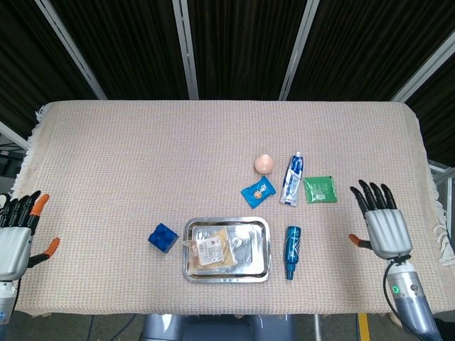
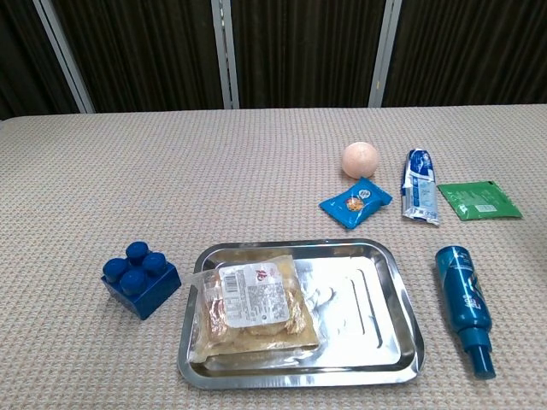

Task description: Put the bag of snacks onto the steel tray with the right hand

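Note:
The clear bag of snacks with a white label lies flat in the left half of the steel tray, near the table's front edge. My right hand hangs open over the right of the table's front, far from the tray, fingers spread and holding nothing. My left hand is open at the far left edge of the head view. Neither hand shows in the chest view.
A blue toy brick sits left of the tray; a blue bottle lies to its right. Behind are a small blue packet, a peach ball, a blue-white tube and a green sachet.

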`<state>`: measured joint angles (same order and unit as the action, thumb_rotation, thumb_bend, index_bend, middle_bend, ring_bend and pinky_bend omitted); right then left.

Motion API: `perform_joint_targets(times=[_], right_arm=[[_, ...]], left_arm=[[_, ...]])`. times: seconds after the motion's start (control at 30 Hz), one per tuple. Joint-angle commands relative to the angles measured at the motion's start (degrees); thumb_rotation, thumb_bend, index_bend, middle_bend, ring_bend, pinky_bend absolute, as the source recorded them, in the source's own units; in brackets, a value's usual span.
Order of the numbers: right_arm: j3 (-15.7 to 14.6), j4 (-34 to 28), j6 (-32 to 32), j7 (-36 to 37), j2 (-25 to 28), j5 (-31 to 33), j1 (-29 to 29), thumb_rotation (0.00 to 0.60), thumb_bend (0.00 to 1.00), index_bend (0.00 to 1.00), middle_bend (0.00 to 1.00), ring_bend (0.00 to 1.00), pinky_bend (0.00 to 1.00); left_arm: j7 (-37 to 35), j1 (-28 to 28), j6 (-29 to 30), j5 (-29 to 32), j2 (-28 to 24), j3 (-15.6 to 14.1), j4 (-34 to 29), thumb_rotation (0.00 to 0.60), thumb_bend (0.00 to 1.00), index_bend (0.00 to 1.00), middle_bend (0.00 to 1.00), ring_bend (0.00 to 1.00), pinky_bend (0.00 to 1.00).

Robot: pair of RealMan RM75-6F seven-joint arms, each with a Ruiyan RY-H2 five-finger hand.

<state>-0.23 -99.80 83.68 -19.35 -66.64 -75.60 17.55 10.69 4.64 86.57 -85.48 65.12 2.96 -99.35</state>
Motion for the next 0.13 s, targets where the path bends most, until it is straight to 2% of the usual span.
perform_joint_targets(times=[0.03, 0.13], right_arm=[[-1.1, 0.2, 3.4, 0.0, -0.1, -0.6, -3.2, 0.600, 0.05, 0.04, 0.00, 0.00, 0.00], [-1.8, 0.4, 5.5, 1.2, -0.5, -0.9, -5.6, 0.600, 0.05, 0.03, 0.00, 0.00, 0.00]], left_arm=[[0.1, -0.3, 0.4, -0.1, -0.1, -0.1, -0.2, 0.600, 0.28, 0.04, 0.00, 0.00, 0.00], [0.2, -0.7, 0.9, -0.6, -0.3, -0.6, -0.5, 0.600, 0.28, 0.04, 0.00, 0.00, 0.00]])
